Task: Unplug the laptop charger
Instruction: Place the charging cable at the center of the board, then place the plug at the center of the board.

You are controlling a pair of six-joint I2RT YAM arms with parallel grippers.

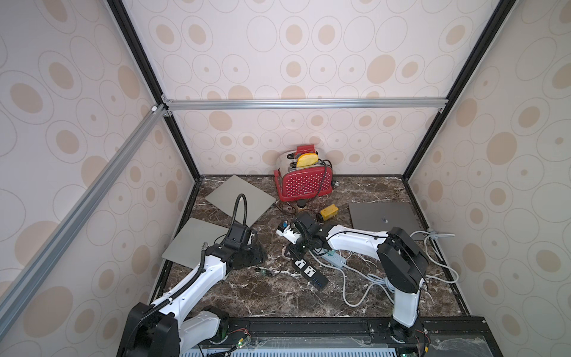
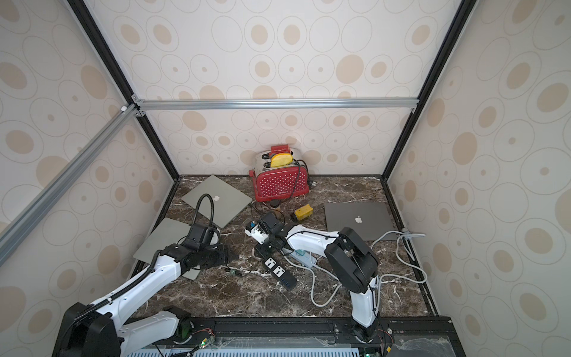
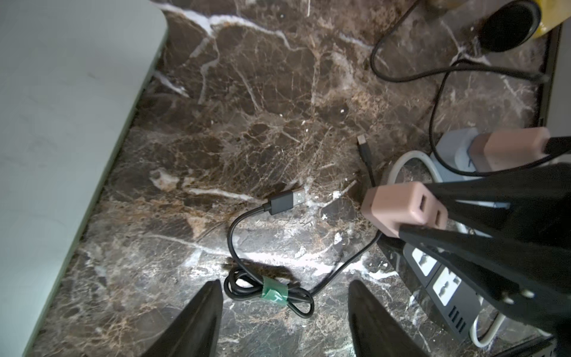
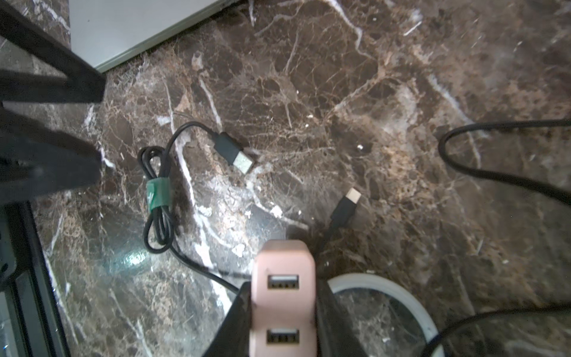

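On the marble table (image 1: 247,296), closed laptops (image 1: 241,197) lie well apart from the black power strip (image 1: 307,272), and a red toaster (image 1: 304,182) stands behind it. Right gripper (image 4: 282,296) is clamped on the pink charger block (image 3: 398,204) right at the strip's far end, can't tell if the prongs are out. Left gripper (image 3: 285,282) hangs spread wide just beside the strip, over a taped black USB cable (image 4: 157,191).

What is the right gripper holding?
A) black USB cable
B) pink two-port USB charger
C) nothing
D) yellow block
B: the right wrist view shows the right gripper closed on the pink two-port USB charger, while the black USB cable lies loose.
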